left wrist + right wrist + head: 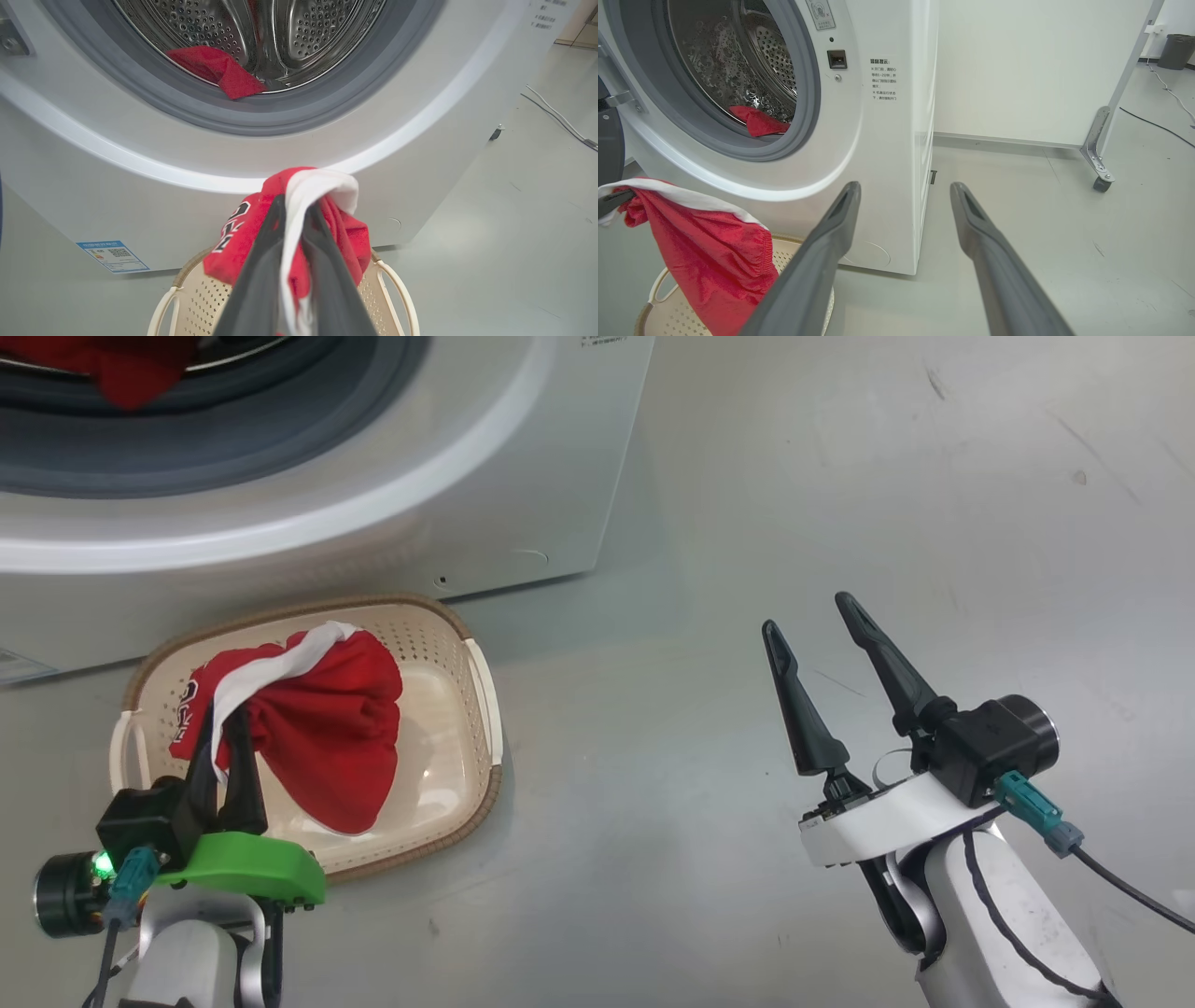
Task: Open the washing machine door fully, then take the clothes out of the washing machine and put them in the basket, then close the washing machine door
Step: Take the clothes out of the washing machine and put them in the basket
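Observation:
My left gripper (pixel 224 723) is shut on a red garment with white trim (pixel 317 737), one of the clothes, which hangs over the cream basket (pixel 481 709) on the floor in front of the washing machine (pixel 523 457). In the left wrist view the two dark fingers pinch the white band of the garment (pixel 322 186) above the basket (pixel 392 284). Another red piece (pixel 219 70) lies in the steel drum. My right gripper (pixel 810 616) stands open over bare floor to the right. The washing machine door (pixel 607 149) shows as a dark edge at the far left of the right wrist view.
The grey floor (pixel 840 476) stretches to the right of the machine. A white panel on a caster bracket (pixel 1097 158) stands behind, with a cable (pixel 1157 126) on the floor and a dark bin (pixel 1176 49) far back.

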{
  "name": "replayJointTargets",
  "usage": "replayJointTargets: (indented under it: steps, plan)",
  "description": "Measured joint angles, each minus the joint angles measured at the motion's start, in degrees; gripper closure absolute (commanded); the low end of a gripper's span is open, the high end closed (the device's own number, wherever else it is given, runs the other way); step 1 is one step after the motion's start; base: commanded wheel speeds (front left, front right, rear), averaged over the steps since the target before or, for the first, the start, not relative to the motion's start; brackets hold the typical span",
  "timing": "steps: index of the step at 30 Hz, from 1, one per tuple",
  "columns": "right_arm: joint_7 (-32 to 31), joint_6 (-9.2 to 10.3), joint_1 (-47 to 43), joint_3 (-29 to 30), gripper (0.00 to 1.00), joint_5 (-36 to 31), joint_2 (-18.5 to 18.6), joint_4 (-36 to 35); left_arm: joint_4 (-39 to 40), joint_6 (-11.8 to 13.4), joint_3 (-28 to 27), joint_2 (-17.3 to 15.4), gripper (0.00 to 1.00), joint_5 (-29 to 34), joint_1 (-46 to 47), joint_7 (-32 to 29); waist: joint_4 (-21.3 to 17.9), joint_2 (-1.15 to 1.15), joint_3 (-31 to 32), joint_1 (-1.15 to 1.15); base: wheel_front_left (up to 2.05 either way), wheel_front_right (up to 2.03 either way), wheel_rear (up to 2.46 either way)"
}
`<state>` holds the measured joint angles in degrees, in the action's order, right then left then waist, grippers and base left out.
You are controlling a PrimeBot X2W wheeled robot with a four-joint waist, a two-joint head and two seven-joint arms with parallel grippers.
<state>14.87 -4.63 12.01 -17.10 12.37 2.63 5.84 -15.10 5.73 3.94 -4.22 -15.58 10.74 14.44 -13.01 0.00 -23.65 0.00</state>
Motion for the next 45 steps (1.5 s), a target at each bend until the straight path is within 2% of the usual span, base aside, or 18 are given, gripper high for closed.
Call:
replayJointTargets:
  steps: [8,14,23,35,36,38,39,45]
  plan:
    - [0.0,0.22,3.4,-0.6,0.00,1.7,0.0,-2.3,-9.2,-0.8,-0.8,-0.3,1.00,-0.5,4.2,0.0,-1.6,0.00,-6.9,0.00,0.00,0.00,0.00]
    - [0.0,0.63,5.4,-0.6,0.00,1.7,0.0,-3.5,-12.0,-1.1,-1.6,-0.8,1.00,-0.7,8.2,0.0,-2.4,0.00,-10.8,0.00,0.00,0.00,0.00]
    - [0.0,1.25,9.0,-0.2,0.00,2.1,0.0,-4.1,-19.6,-3.5,-1.7,-0.7,1.00,-2.7,13.3,0.0,-3.4,0.00,-17.3,0.00,0.00,0.00,0.00]
    - [0.0,1.33,10.5,-0.6,0.00,2.2,0.0,-3.4,-29.2,-5.6,-2.0,-0.7,1.00,-4.4,16.1,0.0,-3.2,0.00,-19.5,0.00,0.00,0.00,0.00]
    - [0.0,1.36,10.5,-0.6,0.00,2.2,0.0,-3.1,-29.8,-6.0,-1.9,-0.6,0.95,-4.4,16.5,0.0,-3.2,0.00,-19.4,0.00,0.00,0.00,0.00]
    - [0.0,1.75,10.5,-0.6,0.00,2.2,0.0,-2.8,-30.9,-6.3,-1.6,-0.6,0.36,-4.4,17.0,0.0,-3.0,0.00,-19.0,0.00,0.00,0.00,0.00]
    - [0.0,1.75,10.5,-0.6,0.00,2.2,0.0,-2.6,-31.2,-6.7,-1.3,-0.6,0.00,-4.4,17.2,0.0,-2.9,0.00,-18.8,0.00,0.00,0.00,0.00]
    - [0.0,1.72,10.7,-0.3,0.00,2.0,0.0,-1.3,-32.6,-8.4,1.3,-0.1,0.00,-2.8,19.2,0.0,-2.1,0.00,-17.1,0.00,0.00,0.00,0.00]
